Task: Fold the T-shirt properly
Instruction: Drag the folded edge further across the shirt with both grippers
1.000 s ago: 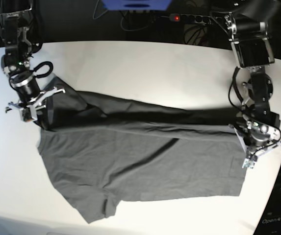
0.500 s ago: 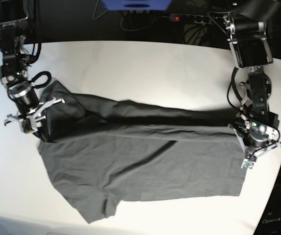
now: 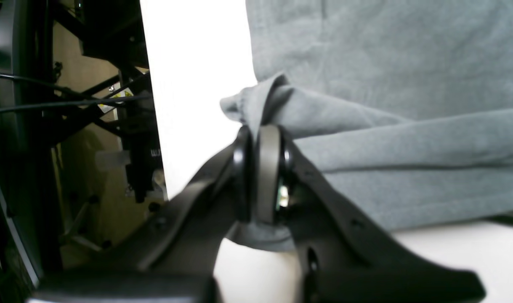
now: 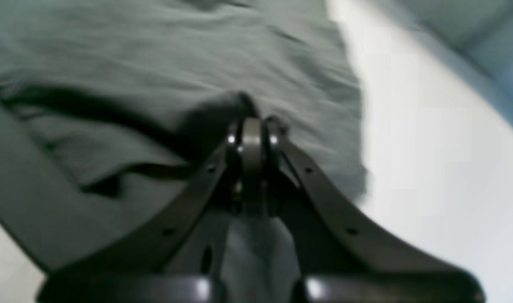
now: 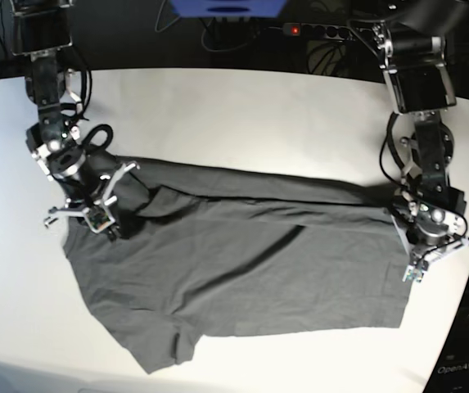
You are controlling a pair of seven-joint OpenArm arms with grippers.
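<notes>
White tabletop (image 5: 242, 106) fills most of the room's view, and the dark grey T-shirt (image 5: 242, 270) lies spread across the middle of it, its far long edge doubled over toward the near side in a loose fold. Everything else sits around that shirt. At one end of it the left gripper (image 3: 260, 139) is clamped tight on a bunched corner of cloth by the hem, just inside the table's edge. At the other end, by the shoulder and sleeve, the right gripper (image 4: 250, 130) is likewise pinched closed on a ridge of fabric; that view is blurred, but cloth clearly rises between the jaws.

The shirt looks light, soft and limp, so I would judge it will sag and crease between the two holds unless kept taut; corners and seams, where the layers are thicker, seem the safest places to grip. It should slide easily on the smooth top.

No brand, label or legible writing shows on the shirt.
</notes>
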